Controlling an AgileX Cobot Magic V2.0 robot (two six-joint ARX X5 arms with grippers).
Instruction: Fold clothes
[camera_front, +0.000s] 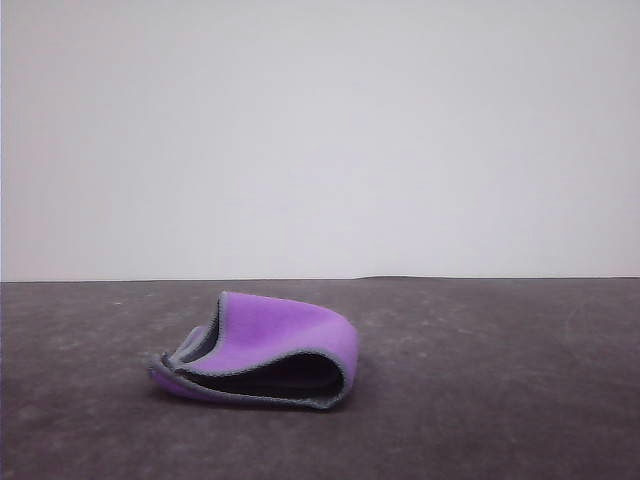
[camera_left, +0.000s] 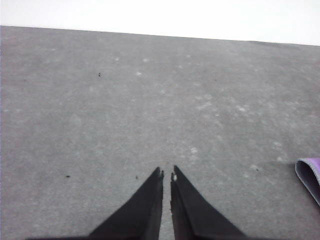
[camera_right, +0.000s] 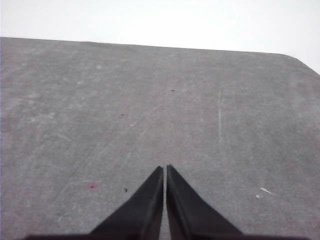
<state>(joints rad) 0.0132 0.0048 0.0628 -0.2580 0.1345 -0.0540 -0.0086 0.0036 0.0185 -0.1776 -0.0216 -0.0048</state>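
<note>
The clothes (camera_front: 265, 345) lie loosely folded over on the dark grey table (camera_front: 480, 380), a little left of centre in the front view. The purple face is outward, the dark grey inside shows through an open loop, and the edging is light grey. A purple and grey corner of the clothes (camera_left: 311, 176) shows at the edge of the left wrist view. My left gripper (camera_left: 167, 173) hovers over bare table with its black fingers together and nothing between them. My right gripper (camera_right: 165, 167) is likewise shut and empty over bare table.
The table's far edge (camera_front: 400, 278) meets a plain white wall. In the right wrist view a rounded table corner (camera_right: 300, 60) shows, with faint scratches and a small red speck (camera_right: 92, 186) on the surface.
</note>
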